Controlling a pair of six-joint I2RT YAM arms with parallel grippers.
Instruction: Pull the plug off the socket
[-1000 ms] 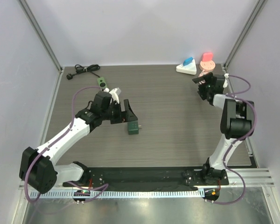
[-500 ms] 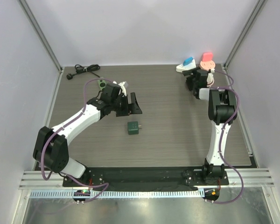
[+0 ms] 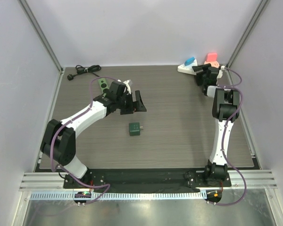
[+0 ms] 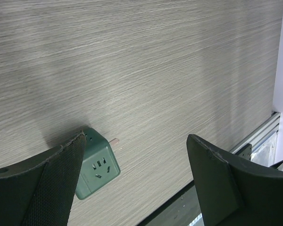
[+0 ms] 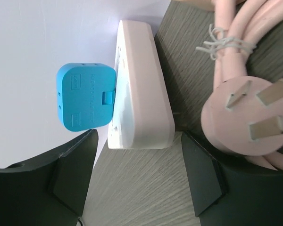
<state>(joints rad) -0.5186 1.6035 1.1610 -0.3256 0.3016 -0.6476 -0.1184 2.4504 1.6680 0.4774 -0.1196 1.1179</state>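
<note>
Neighbours: we see a pink plug [image 5: 247, 125] with its bundled pink cord [image 5: 231, 33] lying just beside the white socket [image 5: 139, 84] on the table [image 3: 179, 122].
Further off: a green cube socket [image 3: 134, 128] sits mid-table, a small green block [image 3: 102, 84] lies near the left arm, and a black cable [image 3: 85, 69] lies at the far left edge.
In the way: the pink plug crowds one side of the white socket. We see nothing on the blue plug's side.
Task thing: the blue plug [image 5: 87, 102] is seated in the white socket, in the far right corner.
Pointing: in the right wrist view it sticks out sideways from the socket's face, towards the wall.
Long axis: the white socket runs up and down in that view, and the plug stands across it.
Right pincer [image 5: 137, 141]: spread wide and empty, one finger on each side of the socket's near end, touching neither plug nor socket.
Left pincer [image 4: 137, 140]: spread wide, empty, above the green cube socket.
Hidden: the blue plug's pins are inside the socket, the pink cord is cut off at the frame edge, and the cube is partly behind a left finger.
</note>
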